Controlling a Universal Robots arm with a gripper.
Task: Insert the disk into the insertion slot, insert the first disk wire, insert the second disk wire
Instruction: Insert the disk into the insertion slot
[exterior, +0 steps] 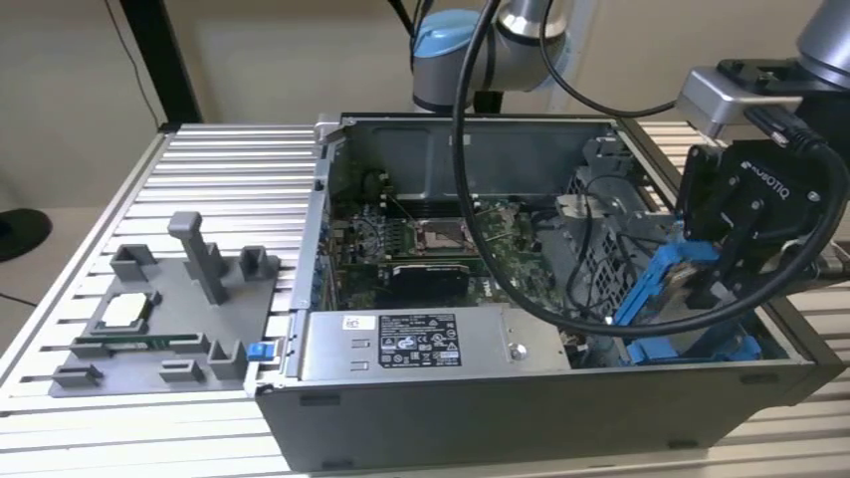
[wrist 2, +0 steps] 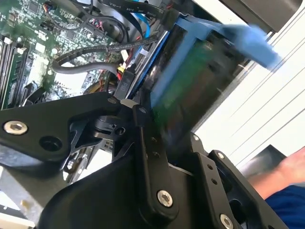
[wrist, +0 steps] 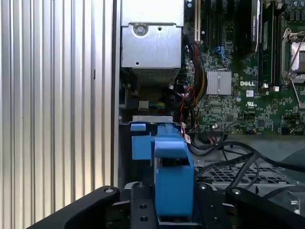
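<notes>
The end effector [exterior: 707,271] is letting go of the disk [exterior: 675,284]. Its black fingers [wrist: 206,194] are on both sides of the blue frame, and the disk sticks out from between them. In the exterior view the disk stands almost upright, tipped a little. It sits right under the end effector, at the end of the case [exterior: 531,418] on the exterior view's right. The low part of the disk is down inside the case walls.

Another blue piece [exterior: 698,349] lies low in the case, just under the disk. I cannot tell if they touch. Black cables [exterior: 584,319] hang in a loop in front of the disk.

In the first wrist view the disk points toward a grey metal box [wrist: 152,43] a little way ahead. The green board [wrist: 248,71] lies beside it. In the second wrist view the dark side of the disk looks blurry between the fingers. A hand [wrist 2: 291,167] with a blue sleeve [wrist 2: 286,205] shows at the edge.

The case sits on a ribbed metal desk [exterior: 226,169]. A grey tray [exterior: 159,319] with small parts rests on the desk, well apart from the end effector, on the exterior view's left.
</notes>
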